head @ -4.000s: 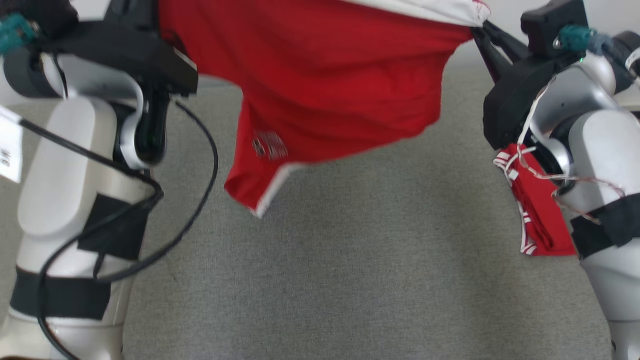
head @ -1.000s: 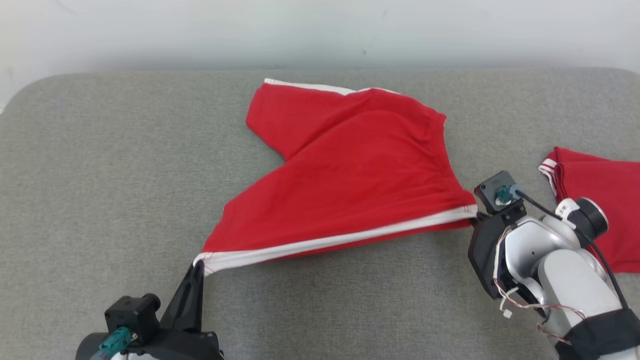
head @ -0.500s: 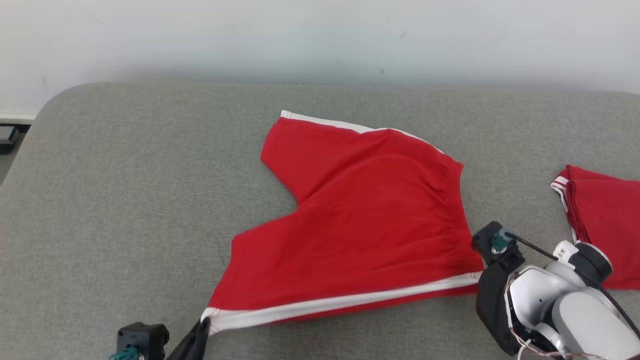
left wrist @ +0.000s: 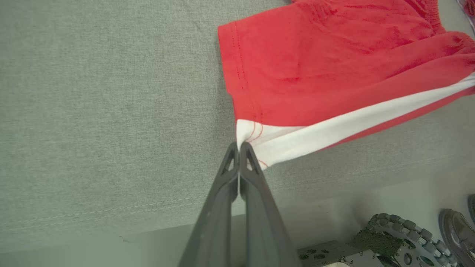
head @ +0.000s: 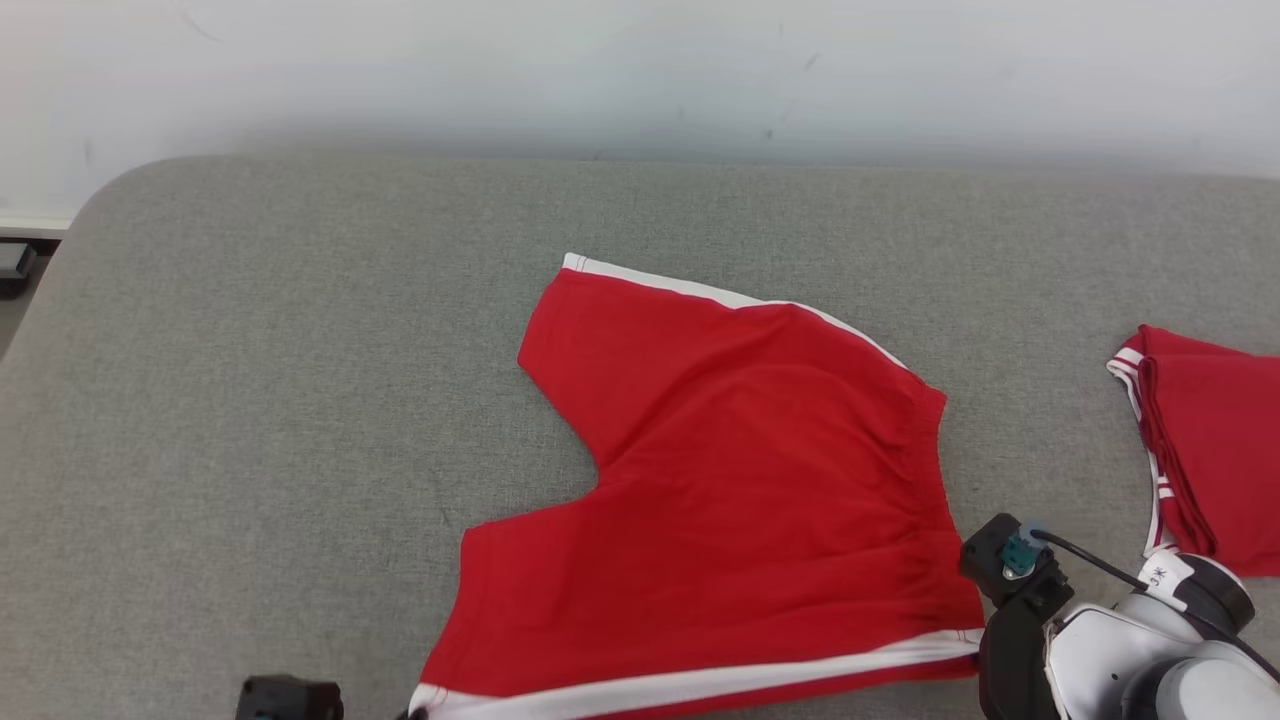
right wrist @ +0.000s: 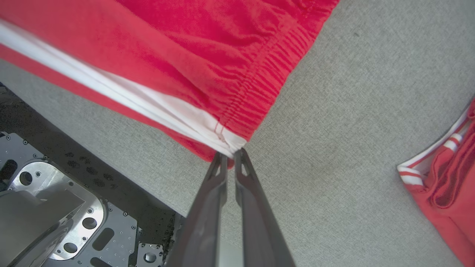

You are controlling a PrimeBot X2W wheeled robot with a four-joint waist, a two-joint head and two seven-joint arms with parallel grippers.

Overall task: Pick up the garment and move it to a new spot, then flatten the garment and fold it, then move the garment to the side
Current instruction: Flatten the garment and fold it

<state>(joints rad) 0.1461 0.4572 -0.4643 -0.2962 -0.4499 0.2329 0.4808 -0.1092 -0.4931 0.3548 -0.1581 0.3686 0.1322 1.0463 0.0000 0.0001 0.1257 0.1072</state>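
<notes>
1. left gripper: its fingers are pressed together and pinch the white-striped hem corner of the shorts, close to the front edge of the grey pad.
2. the red shorts lie spread on the pad, about midway across it and toward the front (both legs point left, waistband to the right). the far leg lies flat with a white stripe along its far edge. the near leg's white stripe runs along the front, from one gripper to the other.
3. right gripper: its tips are clamped on the waistband corner, just where the near white stripe ends. a thin slit shows between the fingers lower down, but the tips hold cloth.
4. further right, well apart from the shorts, a folded red cloth with white trim lies on the pad, cut off by the head view's right edge.
5. in the left wrist view, a dark shoe shows on the floor below the pad's front edge, at the lower right corner.
</notes>
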